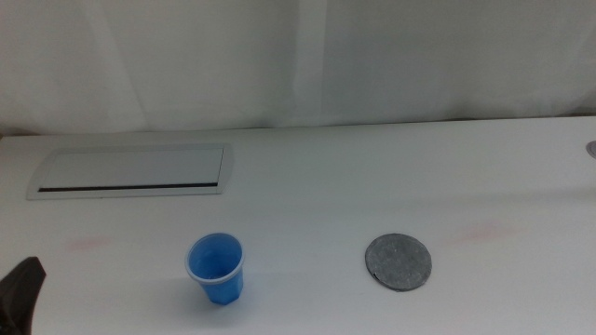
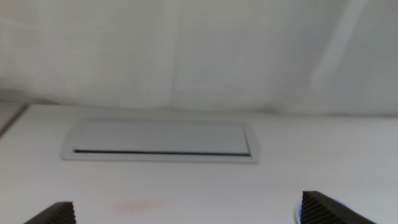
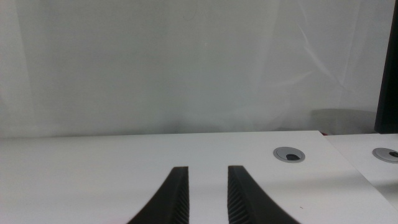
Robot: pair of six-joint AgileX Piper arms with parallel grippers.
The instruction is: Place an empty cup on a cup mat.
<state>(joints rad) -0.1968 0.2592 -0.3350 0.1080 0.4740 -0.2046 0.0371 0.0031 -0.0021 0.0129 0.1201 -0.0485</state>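
Note:
The blue cup [image 1: 216, 268] stands upright and empty on the white table, front left of centre. The cup mat [image 1: 399, 261], a flat round dark grey disc, lies to the cup's right, apart from it. My left gripper [image 1: 23, 293] shows only as a dark tip at the bottom left corner, left of the cup. In the left wrist view the left gripper [image 2: 189, 210] has its jaws wide apart with nothing between them. My right gripper [image 3: 207, 177] is out of the middle view. Its jaws stand a narrow gap apart over bare table and hold nothing.
A long white panel [image 1: 130, 172] with a dark slot lies at the back left and also shows in the left wrist view [image 2: 161, 140]. A round grey grommet [image 3: 289, 154] sits near the table's right edge. White curtain hangs behind the table.

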